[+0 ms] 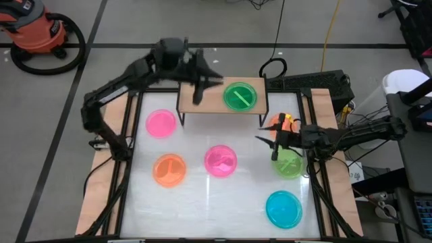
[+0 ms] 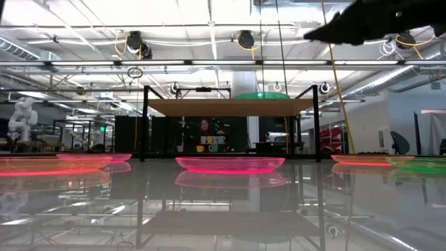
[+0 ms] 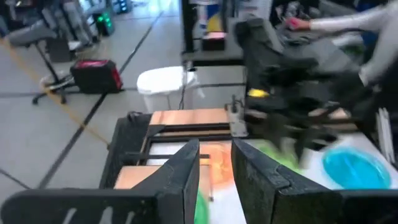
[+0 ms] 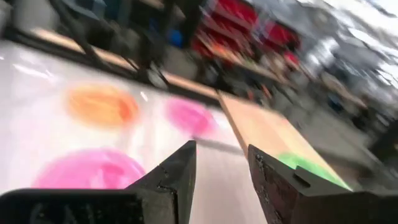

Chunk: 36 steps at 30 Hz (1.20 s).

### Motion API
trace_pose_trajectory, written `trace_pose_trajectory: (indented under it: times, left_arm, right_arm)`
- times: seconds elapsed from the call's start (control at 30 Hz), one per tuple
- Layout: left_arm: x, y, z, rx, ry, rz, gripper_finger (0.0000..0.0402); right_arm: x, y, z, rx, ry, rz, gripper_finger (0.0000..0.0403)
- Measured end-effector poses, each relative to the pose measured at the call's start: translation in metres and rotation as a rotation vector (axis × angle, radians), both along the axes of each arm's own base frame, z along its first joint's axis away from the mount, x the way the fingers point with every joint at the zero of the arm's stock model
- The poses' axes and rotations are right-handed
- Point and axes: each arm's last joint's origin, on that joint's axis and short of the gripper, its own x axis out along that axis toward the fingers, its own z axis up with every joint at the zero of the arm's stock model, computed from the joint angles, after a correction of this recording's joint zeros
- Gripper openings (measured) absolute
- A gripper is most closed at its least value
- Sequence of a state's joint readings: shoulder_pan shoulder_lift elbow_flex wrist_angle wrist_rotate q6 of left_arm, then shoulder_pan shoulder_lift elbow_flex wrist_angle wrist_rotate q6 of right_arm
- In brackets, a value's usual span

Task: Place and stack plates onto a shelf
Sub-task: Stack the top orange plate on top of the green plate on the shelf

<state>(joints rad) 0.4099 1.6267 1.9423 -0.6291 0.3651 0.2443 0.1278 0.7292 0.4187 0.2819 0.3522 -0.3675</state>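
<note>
The shelf (image 1: 209,101) stands at the table's far side, with a green plate (image 1: 239,95) lying flat on its right half. Resting on the tabletop are two pink plates (image 1: 160,123) (image 1: 221,160), two orange plates (image 1: 169,169) (image 1: 279,123), a second green plate (image 1: 290,165) and a cyan plate (image 1: 283,208). My left gripper (image 1: 208,86) (image 3: 214,168) hovers open and empty over the shelf's left half. My right gripper (image 1: 268,145) (image 4: 221,168) is open and empty above the table. It sits between the right-hand orange plate and the green plate on the table.
The right arm (image 1: 337,135) reaches in over the table's right edge and hides part of the orange plate there. The shelf's black legs (image 2: 145,125) stand on the table. Bare tabletop lies along the near edge (image 1: 202,216). A person (image 2: 204,129) shows in the room behind.
</note>
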Motion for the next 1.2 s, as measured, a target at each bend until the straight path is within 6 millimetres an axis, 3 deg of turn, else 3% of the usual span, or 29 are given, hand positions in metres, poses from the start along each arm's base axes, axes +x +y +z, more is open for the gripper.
trace_pose_trajectory:
  times: [0.2, 0.47, 0.67, 0.87, 0.97, 1.2]
  left_arm:
    - [-0.012, -0.054, -0.027, 0.124, -0.034, 0.055, 0.0099]
    - [-0.05, -0.086, -0.101, 0.058, -0.253, 0.02, 0.0099]
    - [-0.081, -0.093, -0.156, 0.029, -0.44, 0.017, 0.0099]
    - [-0.097, -0.095, -0.19, 0.066, -0.581, 0.022, 0.0099]
    - [-0.098, -0.094, -0.198, 0.108, -0.57, 0.079, 0.0099]
    - [-0.097, -0.09, -0.206, 0.028, -0.507, 0.212, 0.0099]
  right_arm:
    - [-0.002, -0.002, -0.008, 0.038, 0.118, -0.057, 0.0128]
    - [-0.005, -0.005, 0.012, 0.187, 0.243, -0.127, 0.0128]
    - [-0.01, -0.011, 0.011, 0.329, 0.434, -0.25, 0.0128]
    - [-0.007, -0.013, -0.006, 0.436, 0.546, -0.362, 0.0128]
    - [-0.005, -0.013, -0.017, 0.472, 0.634, -0.427, 0.0128]
    - [-0.004, -0.013, -0.043, 0.508, 0.838, -0.58, 0.0128]
